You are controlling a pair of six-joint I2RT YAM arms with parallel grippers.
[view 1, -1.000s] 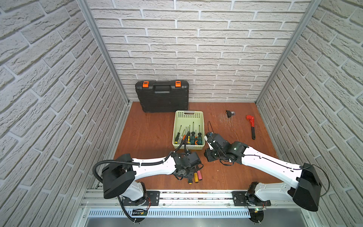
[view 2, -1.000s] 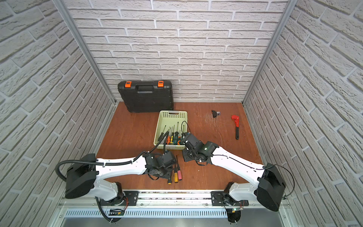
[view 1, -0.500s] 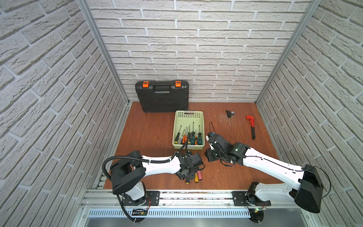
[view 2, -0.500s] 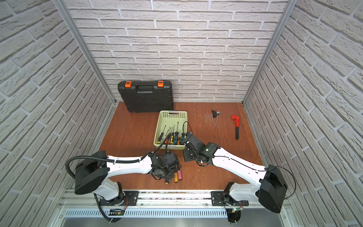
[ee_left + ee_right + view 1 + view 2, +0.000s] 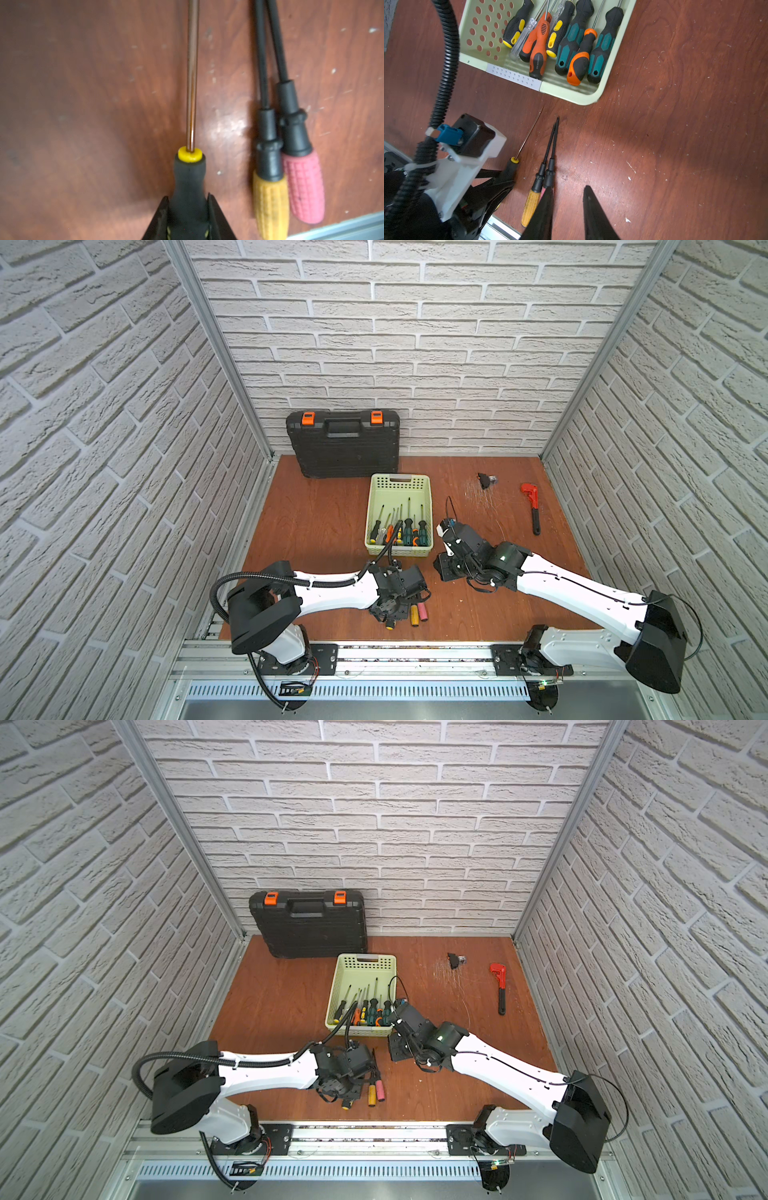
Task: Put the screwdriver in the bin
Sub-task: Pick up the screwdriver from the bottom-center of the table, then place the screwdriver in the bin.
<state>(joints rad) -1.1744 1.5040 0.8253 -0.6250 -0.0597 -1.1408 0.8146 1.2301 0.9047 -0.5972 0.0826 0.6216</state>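
A screwdriver point(image 5: 188, 178) with a black handle, yellow collar and bare steel shaft lies on the brown table near its front edge. My left gripper point(image 5: 188, 197) is shut on the handle, a jaw pressing each side. In a top view the left gripper point(image 5: 392, 610) covers it, and only the yellow butt end shows. The pale green bin point(image 5: 399, 480) stands just behind and holds several screwdrivers. My right gripper point(image 5: 569, 190) hangs over the table to the right of the bin's near corner point(image 5: 571, 93), narrowly open, with nothing between its fingers.
Two black-shafted screwdrivers, one yellow-handled point(image 5: 270, 203) and one pink-handled point(image 5: 303, 187), lie beside the held one. A black toolcase point(image 5: 344, 443) stands against the back wall. A red wrench point(image 5: 532, 506) and a small black part point(image 5: 484, 480) lie at the back right. The metal rail runs along the front.
My left gripper's jaws have closed onto the black handle of the screwdriver, and the left arm has settled lower over it. The right arm has barely moved.
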